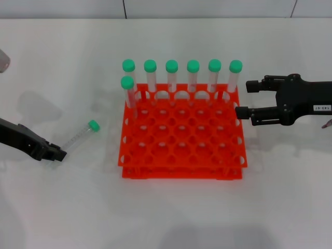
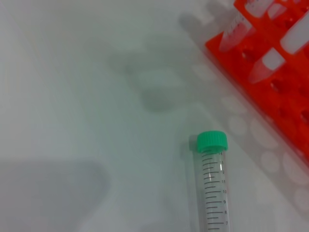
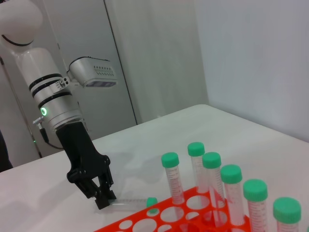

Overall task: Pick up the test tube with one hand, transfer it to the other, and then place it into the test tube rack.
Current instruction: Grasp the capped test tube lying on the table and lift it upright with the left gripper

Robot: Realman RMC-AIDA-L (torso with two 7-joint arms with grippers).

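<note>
The test tube (image 1: 82,134) lies on the white table left of the rack, its green cap (image 1: 93,125) pointing toward the rack; the left wrist view looks straight down on the test tube (image 2: 212,188). My left gripper (image 1: 56,154), black with no label, hangs low and holds the tube by its bottom end. It shows from afar as the left gripper (image 3: 104,198), with the tube (image 3: 133,199) between its fingers. My right gripper (image 1: 248,99), black with a white label, hovers open and empty at the right edge of the orange-red test tube rack (image 1: 181,172).
Several green-capped tubes (image 1: 193,78) stand upright along the rack's back row, and one more tube (image 1: 128,93) stands at the left of the second row. The rack (image 2: 285,96) shows near the lying tube. The rack's other holes (image 3: 145,224) hold nothing.
</note>
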